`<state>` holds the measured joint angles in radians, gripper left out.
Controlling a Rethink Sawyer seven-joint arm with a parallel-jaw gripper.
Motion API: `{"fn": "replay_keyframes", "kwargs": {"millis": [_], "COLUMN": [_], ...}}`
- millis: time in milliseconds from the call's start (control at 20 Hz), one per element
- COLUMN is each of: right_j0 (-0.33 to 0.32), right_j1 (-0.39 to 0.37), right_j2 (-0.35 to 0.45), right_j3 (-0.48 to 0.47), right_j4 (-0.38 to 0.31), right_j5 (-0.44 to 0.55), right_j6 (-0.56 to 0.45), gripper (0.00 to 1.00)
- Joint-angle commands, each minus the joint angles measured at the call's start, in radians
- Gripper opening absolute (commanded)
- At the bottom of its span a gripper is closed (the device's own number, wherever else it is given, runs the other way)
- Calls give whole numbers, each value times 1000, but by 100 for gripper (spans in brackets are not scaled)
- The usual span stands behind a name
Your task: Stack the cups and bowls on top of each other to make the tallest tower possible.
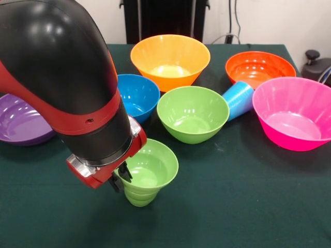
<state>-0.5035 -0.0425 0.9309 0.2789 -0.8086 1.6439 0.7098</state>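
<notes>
My gripper [120, 181] hangs low over the near middle of the table. Its black fingers [125, 173] straddle the left rim of the lime green cup [150, 173], which tilts with its mouth up and to the right. The light blue cup [239, 99] lies tipped between the green bowl [193, 113] and the pink bowl [295, 113]. Behind them stand the blue bowl [138, 95], the yellow-orange bowl [170, 59] and the orange bowl [260, 67]. The purple bowl [20, 121] sits at the left edge, partly behind my arm.
All things rest on a dark green tablecloth [243, 196]. My bulky arm [62, 77] covers the left middle of the table. A black device [315, 64] stands off the table's far right corner.
</notes>
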Motion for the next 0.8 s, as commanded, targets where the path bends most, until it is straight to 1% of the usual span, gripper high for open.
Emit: {"fn": "replay_keyframes", "kwargs": {"millis": [50, 800], "right_j0": [12, 18], "right_j1": [8, 8], "right_j2": [-50, -80], "right_j3": [85, 88], "right_j4": [-29, -31], "right_j5": [15, 17], "right_j6": [108, 101], "gripper": [0, 0]}}
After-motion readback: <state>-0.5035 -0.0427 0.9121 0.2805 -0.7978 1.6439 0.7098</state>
